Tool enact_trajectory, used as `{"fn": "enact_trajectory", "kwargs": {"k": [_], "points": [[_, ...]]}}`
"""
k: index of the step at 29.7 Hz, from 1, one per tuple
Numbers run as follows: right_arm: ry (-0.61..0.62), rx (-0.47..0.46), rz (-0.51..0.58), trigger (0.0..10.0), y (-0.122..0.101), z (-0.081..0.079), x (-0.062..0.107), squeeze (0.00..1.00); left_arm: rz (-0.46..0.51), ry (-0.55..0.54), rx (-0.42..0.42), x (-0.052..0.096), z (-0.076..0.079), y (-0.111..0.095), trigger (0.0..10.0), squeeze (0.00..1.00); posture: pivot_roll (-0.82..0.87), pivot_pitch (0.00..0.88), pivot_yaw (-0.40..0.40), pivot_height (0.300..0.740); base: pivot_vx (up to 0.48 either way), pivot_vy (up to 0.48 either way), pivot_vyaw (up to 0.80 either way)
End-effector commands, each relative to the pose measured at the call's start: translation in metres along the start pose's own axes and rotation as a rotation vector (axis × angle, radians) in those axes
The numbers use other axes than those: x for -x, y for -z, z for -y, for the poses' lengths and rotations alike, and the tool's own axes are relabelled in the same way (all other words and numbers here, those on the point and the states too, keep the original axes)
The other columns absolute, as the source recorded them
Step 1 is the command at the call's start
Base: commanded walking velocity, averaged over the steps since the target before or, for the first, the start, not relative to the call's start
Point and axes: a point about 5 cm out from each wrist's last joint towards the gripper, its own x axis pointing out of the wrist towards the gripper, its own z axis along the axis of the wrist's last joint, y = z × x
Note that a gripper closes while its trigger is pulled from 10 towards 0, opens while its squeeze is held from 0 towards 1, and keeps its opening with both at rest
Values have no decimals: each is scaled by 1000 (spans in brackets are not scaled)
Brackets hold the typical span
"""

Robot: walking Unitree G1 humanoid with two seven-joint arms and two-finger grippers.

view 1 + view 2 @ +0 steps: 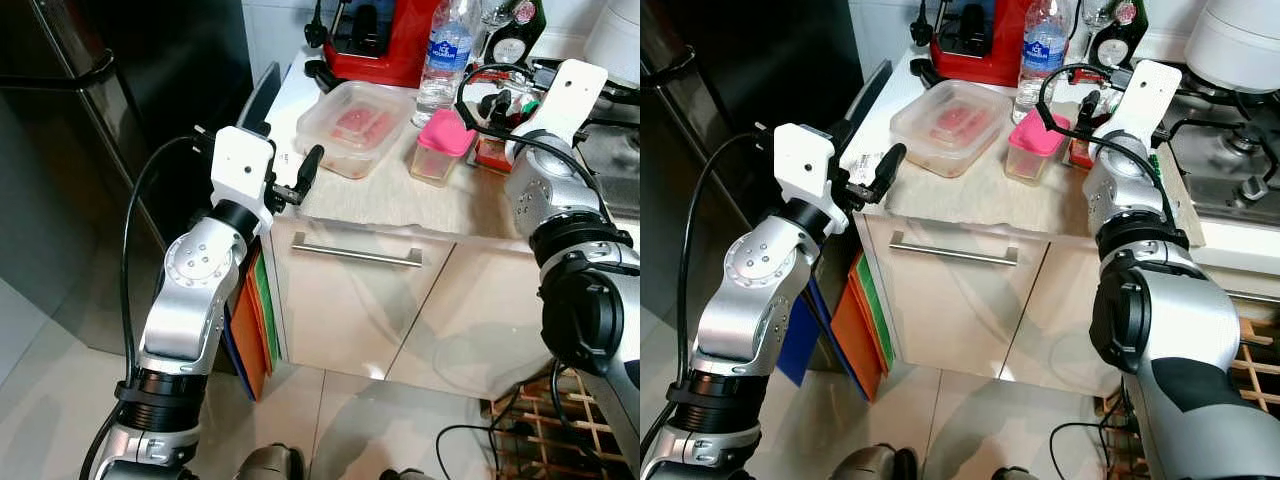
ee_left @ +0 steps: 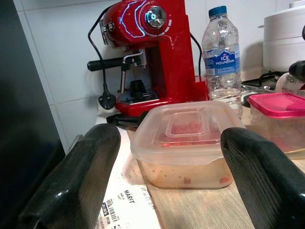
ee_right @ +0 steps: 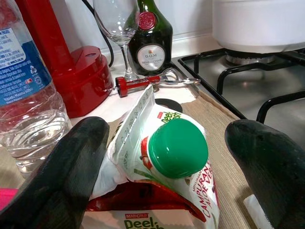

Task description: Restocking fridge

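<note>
The right hand (image 1: 1090, 105) is mostly hidden behind its own white wrist housing. The carton (image 3: 162, 191) is cut off by the picture's edge. The receipt (image 2: 125, 210) near the counter's (image 1: 400, 205) front edge has some print too small to read.

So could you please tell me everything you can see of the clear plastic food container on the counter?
The clear food container is a shallow rectangular tub of cloudy plastic with rounded corners and a snapped-on lid. Reddish food shows through it. It sits flat on the beige mat, before the red coffee machine. The open left claw faces it, not touching.
</note>
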Motion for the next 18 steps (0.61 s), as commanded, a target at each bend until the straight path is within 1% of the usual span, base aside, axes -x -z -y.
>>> {"fn": "enact_trajectory", "kwargs": {"k": [1, 4, 5, 6, 8, 11, 12, 13, 18], "points": [[0, -14, -79, 10000, 18, 1, 3, 1000, 5, -7, -9, -3, -2, -4, 10000, 0, 285, 116, 24, 740, 0, 0, 0], [-10, -29, -91, 10000, 20, 0, 3, 1000, 7, -6, -12, -4, -3, -4, 10000, 0, 285, 114, 25, 740, 0, 0, 0], [-19, -55, -105, 10000, 22, -1, 3, 1000, 9, -7, -13, -4, -3, -5, 10000, 0, 285, 114, 25, 740, 0, 0, 0], [-19, -55, -105, 10000, 22, -1, 3, 1000, 9, -7, -13, -4, -3, -5, 10000, 0, 285, 114, 25, 740, 0, 0, 0], [-34, -85, -127, 10000, 24, -3, 4, 1000, 10, -8, -16, -5, -3, -5, 10000, 0, 287, 114, 23, 740, 0, 0, 0], [-42, -32, -123, 10000, 25, -4, 4, 1000, 10, -9, -17, -5, -4, -5, 10000, 0, 286, 114, 21, 740, 0, 0, 0], [-61, -5, -100, 0, 23, -7, 5, 239, 10, -10, -17, -5, -4, -5, 10000, 0, 286, 114, 21, 740, 0, 0, 0], [-73, -2, -92, 0, 23, -9, 5, 0, 10, -11, -16, -5, -4, -5, 10000, 0, 283, 114, 20, 740, 0, 0, 0], [-64, 16, -84, 0, 21, -9, 5, 0, 12, -10, -13, -6, -3, -5, 10000, 0, 283, 114, 20, 740, 0, 0, 0]]}}
